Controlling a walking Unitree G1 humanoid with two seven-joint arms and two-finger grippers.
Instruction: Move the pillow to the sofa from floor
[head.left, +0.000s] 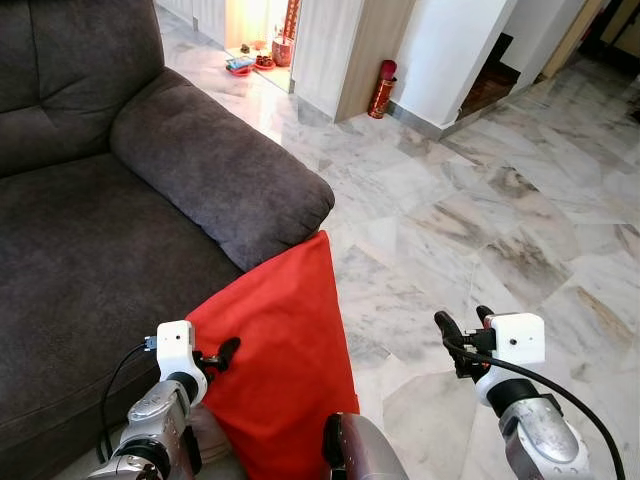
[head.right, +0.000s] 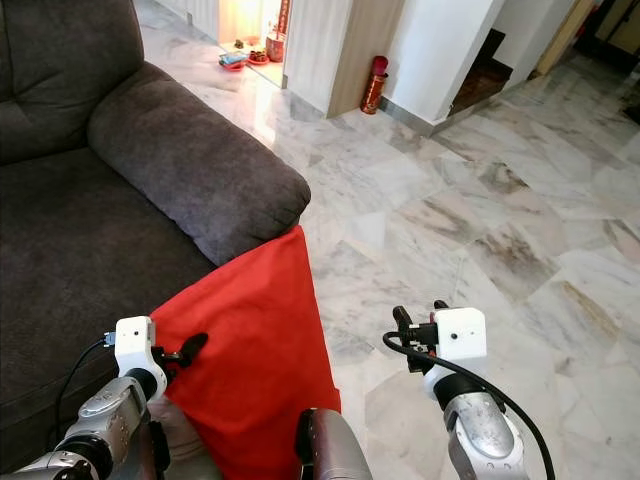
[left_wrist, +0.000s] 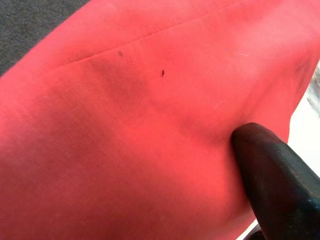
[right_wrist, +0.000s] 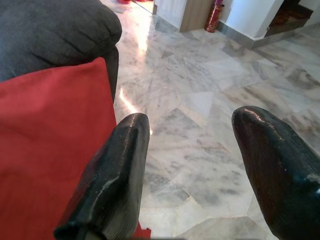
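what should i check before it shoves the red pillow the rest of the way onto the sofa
1. Left gripper contact: ok, one black finger presses into the red pillow.
2. Left gripper's hold: cannot tell, its second finger is hidden.
3. Right gripper contact: not ok, fingers open and off the pillow, over the marble floor.
4. Pillow position: not ok, partly over the sofa's front edge, its top corner against the armrest.
5. Sofa seat: ok, bare dark cushion beyond the pillow.
6. Floor on the right side: ok, the red cylinder stands far off by the wall.
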